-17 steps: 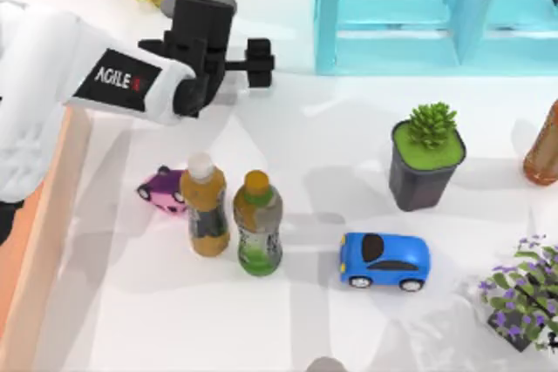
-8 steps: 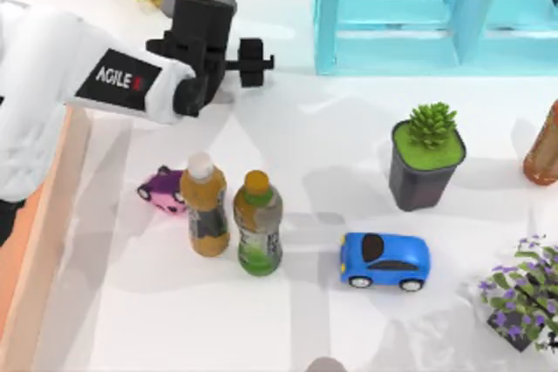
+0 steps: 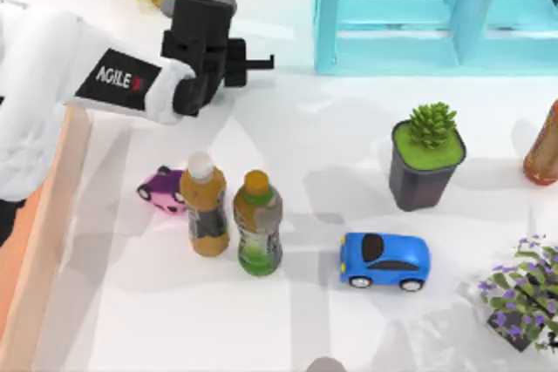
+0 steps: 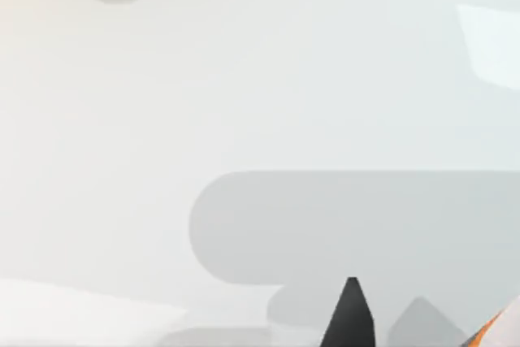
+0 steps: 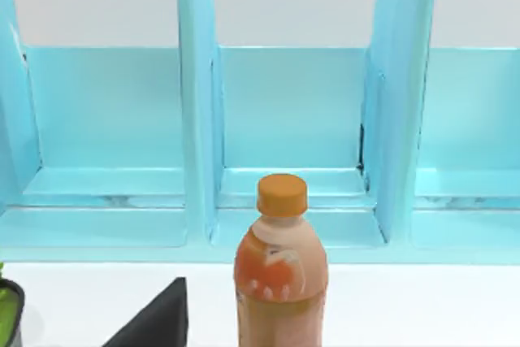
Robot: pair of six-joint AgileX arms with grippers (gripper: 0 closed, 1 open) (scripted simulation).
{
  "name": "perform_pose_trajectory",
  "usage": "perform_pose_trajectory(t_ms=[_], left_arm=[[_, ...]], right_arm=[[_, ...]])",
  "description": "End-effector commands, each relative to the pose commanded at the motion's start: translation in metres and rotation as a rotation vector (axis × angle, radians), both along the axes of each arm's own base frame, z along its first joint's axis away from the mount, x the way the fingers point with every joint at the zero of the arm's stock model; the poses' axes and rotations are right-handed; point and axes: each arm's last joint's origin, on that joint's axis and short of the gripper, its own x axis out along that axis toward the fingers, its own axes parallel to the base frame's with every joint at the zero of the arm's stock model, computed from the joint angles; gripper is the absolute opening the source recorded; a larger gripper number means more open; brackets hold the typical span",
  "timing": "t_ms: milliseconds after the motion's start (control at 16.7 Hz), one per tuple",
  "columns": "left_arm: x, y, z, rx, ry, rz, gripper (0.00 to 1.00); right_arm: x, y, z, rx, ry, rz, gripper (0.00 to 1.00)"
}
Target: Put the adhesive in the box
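Left gripper (image 3: pixel 244 57), at the far left of the table, jaws drawn narrow. In the left wrist view an orange-and-white sliver beside the dark fingertip (image 4: pixel 349 318) is probably the adhesive (image 4: pixel 497 329), pinched between the jaws, though the grip itself is hidden. Just left lies the box (image 3: pixel 52 215), along the table's left edge. Nearer stand two drink bottles (image 3: pixel 231 215) and a pink toy car (image 3: pixel 159 189). Step in hand: securing the grasp. The next move calls for a lift, then a leftward carry over the box wall. The right arm idles, facing the blue shelf (image 5: pixel 284 119).
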Motion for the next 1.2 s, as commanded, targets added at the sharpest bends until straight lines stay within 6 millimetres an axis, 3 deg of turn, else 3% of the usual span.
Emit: perform_pose_trajectory(t_ms=[600,1080,1200], left_arm=[[0.000,-0.002,0.003,-0.001,-0.003,-0.005,0.00],[0.000,-0.002,0.090,0.002,0.004,-0.004,0.00],[-0.001,-0.002,0.101,0.000,-0.001,-0.004,0.00]], right_arm=[[0.000,0.000,0.000,0.000,0.000,0.000,1.00],[0.000,0.000,0.000,0.000,0.000,0.000,1.00],[0.000,0.000,0.000,0.000,0.000,0.000,1.00]])
